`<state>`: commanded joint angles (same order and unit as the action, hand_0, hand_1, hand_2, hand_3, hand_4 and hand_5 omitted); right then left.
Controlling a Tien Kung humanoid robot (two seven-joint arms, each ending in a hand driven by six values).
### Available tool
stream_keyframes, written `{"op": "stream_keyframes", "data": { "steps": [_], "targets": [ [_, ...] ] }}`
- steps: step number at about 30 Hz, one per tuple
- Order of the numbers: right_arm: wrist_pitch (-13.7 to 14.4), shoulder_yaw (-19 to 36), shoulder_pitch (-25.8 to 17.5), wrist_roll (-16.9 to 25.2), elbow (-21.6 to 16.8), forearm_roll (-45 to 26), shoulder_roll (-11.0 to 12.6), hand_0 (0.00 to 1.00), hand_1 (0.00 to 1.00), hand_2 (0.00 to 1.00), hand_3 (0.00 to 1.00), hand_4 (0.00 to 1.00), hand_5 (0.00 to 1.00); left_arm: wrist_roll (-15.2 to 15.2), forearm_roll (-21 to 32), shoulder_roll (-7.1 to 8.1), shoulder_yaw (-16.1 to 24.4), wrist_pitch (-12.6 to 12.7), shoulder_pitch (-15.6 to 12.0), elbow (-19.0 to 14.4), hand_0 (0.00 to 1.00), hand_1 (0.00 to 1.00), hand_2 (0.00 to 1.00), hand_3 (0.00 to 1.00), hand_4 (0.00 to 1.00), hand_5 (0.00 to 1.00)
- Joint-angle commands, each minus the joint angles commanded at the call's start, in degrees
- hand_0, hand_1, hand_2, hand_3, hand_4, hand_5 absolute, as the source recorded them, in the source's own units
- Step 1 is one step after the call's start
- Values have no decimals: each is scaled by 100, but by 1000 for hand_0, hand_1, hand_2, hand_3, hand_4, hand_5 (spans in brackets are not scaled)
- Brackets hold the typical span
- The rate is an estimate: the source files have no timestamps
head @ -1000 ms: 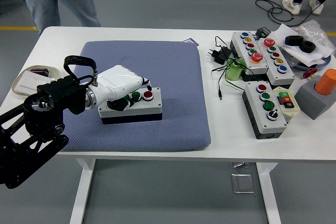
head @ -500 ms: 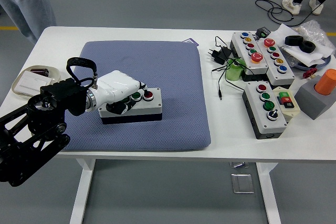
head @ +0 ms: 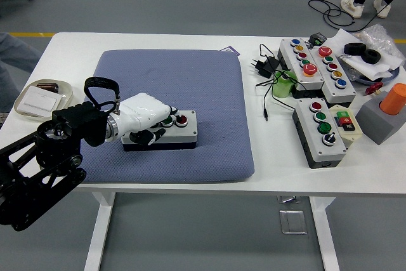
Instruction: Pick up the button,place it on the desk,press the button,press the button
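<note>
Left hand (head: 147,117) has edged rightward, fingers curled over the button box (head: 162,131) beneath it on the blue mat (head: 190,87); white table (head: 266,150), grey floor beyond.

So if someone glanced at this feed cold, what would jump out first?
Probably the left hand, white against its black arm, resting on the grey button box on the blue mat, a fingertip at its red button beside the green one. Next, the clutter at the table's right: more button boxes, cables, and an orange cylinder on a grey block.
</note>
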<state>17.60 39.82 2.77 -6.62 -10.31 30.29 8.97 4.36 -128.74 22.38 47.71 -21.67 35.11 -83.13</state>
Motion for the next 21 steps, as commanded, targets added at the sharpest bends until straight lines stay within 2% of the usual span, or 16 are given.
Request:
{"op": "stream_keyframes", "data": {
  "steps": [2, 4, 5, 7, 10, 11, 13, 15, 16, 17, 19, 21],
  "targets": [
    [1, 2, -2, 0, 0, 0, -1, 630, 487, 538, 584, 262, 13, 2, -6, 1, 32, 21, -1, -21, 26, 2, 2, 721, 477, 2],
    [0, 12, -9, -1, 0, 18, 0, 630, 487, 538, 584, 262, 13, 19, -11, 18, 216, 194, -22, -138, 26, 2, 2, 721, 477, 2],
    [0, 12, -9, 0, 0, 16, -1, 630, 486, 538, 584, 262, 13, 42, -9, 27, 328, 308, -42, -209, 26, 2, 4, 714, 552, 2],
    [1, 11, -8, 0, 0, 15, -1, 630, 486, 538, 584, 262, 13, 88, 7, 41, 562, 496, -80, -337, 26, 2, 4, 714, 552, 2],
    [1, 16, -3, -2, 0, 21, -1, 630, 486, 538, 584, 262, 13, 128, -6, 67, 955, 332, -133, -553, 26, 2, 4, 714, 552, 2],
    [1, 19, -1, -3, 0, 25, -1, 630, 485, 537, 583, 263, 12, 143, 34, 76, 1091, 302, -150, -606, 18, 2, 28, 756, 998, 655],
    [1, 19, -1, -3, 0, 22, -1, 630, 485, 537, 583, 263, 12, 194, 182, 83, 1311, 347, -188, -672, 18, 2, 28, 756, 998, 655],
    [1, 23, -4, -3, 0, 26, -2, 630, 485, 537, 583, 263, 12, 315, 603, 72, 1583, 615, -246, -680, 18, 2, 28, 756, 998, 655],
    [0, 26, -4, -4, 0, 30, -2, 630, 485, 537, 583, 263, 12, 337, 744, 64, 1637, 672, -258, -659, 18, 2, 28, 756, 998, 655],
    [-1, 34, -3, -8, 0, 44, -4, 630, 485, 537, 584, 263, 12, 373, 1004, 45, 1766, 826, -278, -593, 120, 221, 251, 905, 998, 975],
    [-3, 38, -1, -9, 0, 51, -5, 630, 485, 537, 584, 263, 12, 378, 1424, 24, 1902, 1091, -312, -489, 120, 221, 251, 905, 998, 975],
    [-1, 31, 0, -5, 0, 35, -7, 630, 485, 537, 584, 263, 12, 342, 1909, 6, 1990, 1471, -359, -337, 120, 221, 251, 905, 998, 975]
  ]
}}
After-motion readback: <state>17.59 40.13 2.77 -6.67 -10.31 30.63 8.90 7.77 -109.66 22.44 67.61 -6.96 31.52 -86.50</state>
